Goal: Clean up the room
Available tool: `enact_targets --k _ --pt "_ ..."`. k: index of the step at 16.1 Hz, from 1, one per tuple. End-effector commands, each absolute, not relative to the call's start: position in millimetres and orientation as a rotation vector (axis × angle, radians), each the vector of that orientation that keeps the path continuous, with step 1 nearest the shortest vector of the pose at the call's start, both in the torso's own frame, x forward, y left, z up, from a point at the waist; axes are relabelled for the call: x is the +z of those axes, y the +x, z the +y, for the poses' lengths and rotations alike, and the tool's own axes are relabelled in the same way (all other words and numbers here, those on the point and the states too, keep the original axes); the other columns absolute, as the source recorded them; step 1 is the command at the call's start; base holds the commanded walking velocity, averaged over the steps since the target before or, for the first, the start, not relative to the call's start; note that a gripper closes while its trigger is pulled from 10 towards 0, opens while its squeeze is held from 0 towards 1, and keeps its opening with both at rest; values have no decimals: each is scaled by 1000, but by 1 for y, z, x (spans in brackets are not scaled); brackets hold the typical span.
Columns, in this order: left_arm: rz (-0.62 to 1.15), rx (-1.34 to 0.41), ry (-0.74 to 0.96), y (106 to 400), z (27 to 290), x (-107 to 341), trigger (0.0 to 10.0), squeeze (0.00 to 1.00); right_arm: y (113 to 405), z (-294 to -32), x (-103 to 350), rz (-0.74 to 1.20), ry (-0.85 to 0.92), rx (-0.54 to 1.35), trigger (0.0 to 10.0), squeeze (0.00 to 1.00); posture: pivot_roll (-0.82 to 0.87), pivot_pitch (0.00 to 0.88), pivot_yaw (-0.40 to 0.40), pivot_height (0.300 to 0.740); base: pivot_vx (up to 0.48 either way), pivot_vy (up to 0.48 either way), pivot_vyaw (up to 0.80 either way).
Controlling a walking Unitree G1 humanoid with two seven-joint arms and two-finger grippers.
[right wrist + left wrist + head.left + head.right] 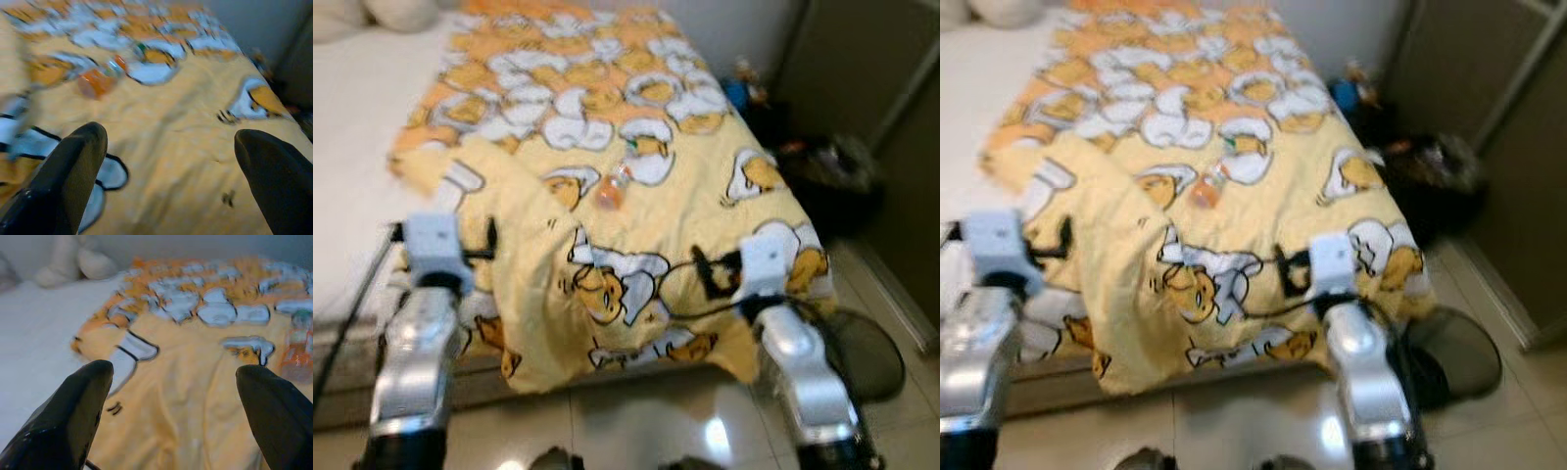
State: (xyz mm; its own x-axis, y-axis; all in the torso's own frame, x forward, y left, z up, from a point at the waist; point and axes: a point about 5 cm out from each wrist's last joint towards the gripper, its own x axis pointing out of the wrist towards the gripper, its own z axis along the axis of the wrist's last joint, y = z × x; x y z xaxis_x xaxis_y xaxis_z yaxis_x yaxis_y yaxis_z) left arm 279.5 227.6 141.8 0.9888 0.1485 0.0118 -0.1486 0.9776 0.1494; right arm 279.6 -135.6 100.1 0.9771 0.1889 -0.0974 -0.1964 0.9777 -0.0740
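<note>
Two grippers of ours hover over the bed's near edge, left gripper [173,416] and right gripper [171,181], both spread wide and holding nothing. Beneath them lies the yellow duck-print blanket [685,196], rumpled. Farther up it rests an orange bottle [612,188] on its side.

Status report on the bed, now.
Left gripper and right gripper both open, held over the bed's foot. Small orange plastic bottle lies on the rumpled yellow duck-print blanket, untouched. Nothing between grippers and bottle.
</note>
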Motion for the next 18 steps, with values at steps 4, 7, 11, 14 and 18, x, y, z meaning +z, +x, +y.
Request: enact_targets --k 4,7,11,14,18 --pt "-96 21 160 292 189 158 10000 0 295 -138 112 30 -39 159 10000 0 -66 0 -19 740 339 0 0" --pt "-42 11 142 296 186 151 10000 0 300 -147 112 36 -28 118 10000 0 -79 0 -11 740 480 0 0" --pt "15 32 143 301 193 142 10000 0 298 -145 106 55 -41 128 10000 0 -86 0 -1 740 480 0 0" --pt "22 44 143 305 194 143 10000 0 297 -140 101 75 -35 147 10000 0 -90 0 4 740 480 0 0" --pt "14 51 137 308 194 145 10000 0 302 -139 102 77 -41 152 10000 0 -91 0 3 740 480 0 0"
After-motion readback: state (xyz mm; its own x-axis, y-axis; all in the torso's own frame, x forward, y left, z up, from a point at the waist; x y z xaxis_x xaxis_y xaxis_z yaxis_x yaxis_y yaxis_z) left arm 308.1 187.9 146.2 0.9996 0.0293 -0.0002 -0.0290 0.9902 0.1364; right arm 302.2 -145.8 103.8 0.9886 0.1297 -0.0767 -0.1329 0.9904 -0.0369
